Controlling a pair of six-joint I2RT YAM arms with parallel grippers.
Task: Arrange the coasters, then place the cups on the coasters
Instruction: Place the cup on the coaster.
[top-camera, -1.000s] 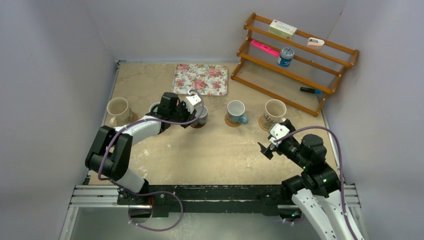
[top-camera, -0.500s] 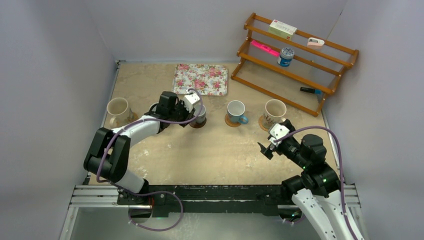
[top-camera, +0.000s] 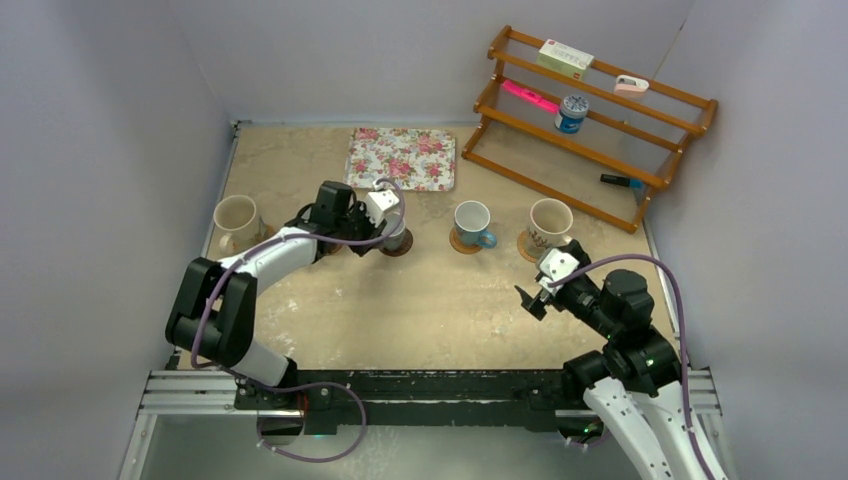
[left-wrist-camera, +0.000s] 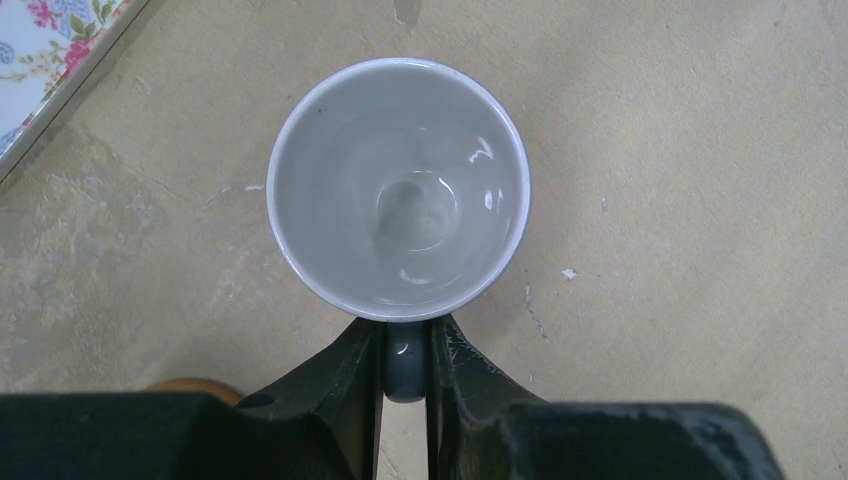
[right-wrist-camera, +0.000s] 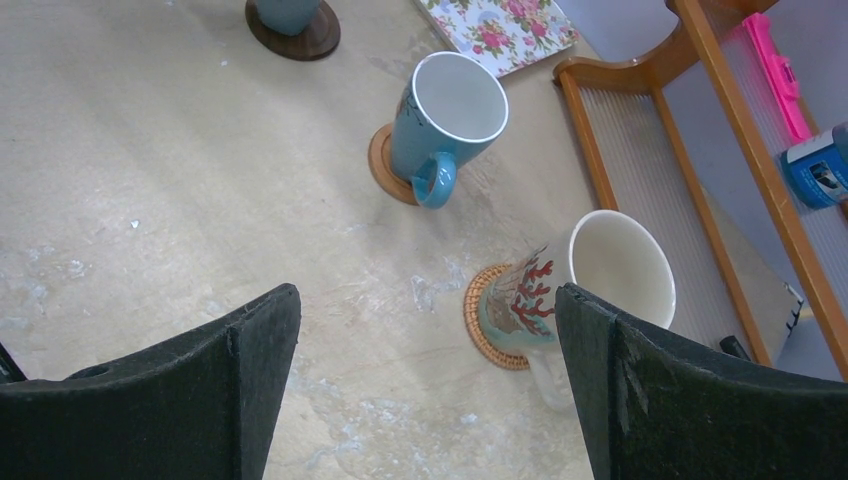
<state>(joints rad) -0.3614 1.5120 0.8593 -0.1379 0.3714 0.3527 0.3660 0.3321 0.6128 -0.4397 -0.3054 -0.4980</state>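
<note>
Surface (top-camera: 420, 310): mottled beige, stained, enclosed by pale grey walls. A floral tray (top-camera: 401, 158) lies at the back, and a wooden rack (top-camera: 590, 125) stands in the back right corner.

The light blue cup (top-camera: 472, 222) and a cream printed cup (top-camera: 549, 224) each stand on a coaster. A second cream cup (top-camera: 236, 222) is at the left edge.

The left gripper (left-wrist-camera: 404, 345) is clamped on the handle of the small grey-blue cup (left-wrist-camera: 398, 188), upright over the dark brown coaster (right-wrist-camera: 300, 40). Contact with the coaster cannot be confirmed.

The right gripper (right-wrist-camera: 428, 300) has its jaws wide apart, holds nothing and is near the printed cup.

Against one second ago, the left wrist and its cup are slightly further left. The right arm is unchanged.
</note>
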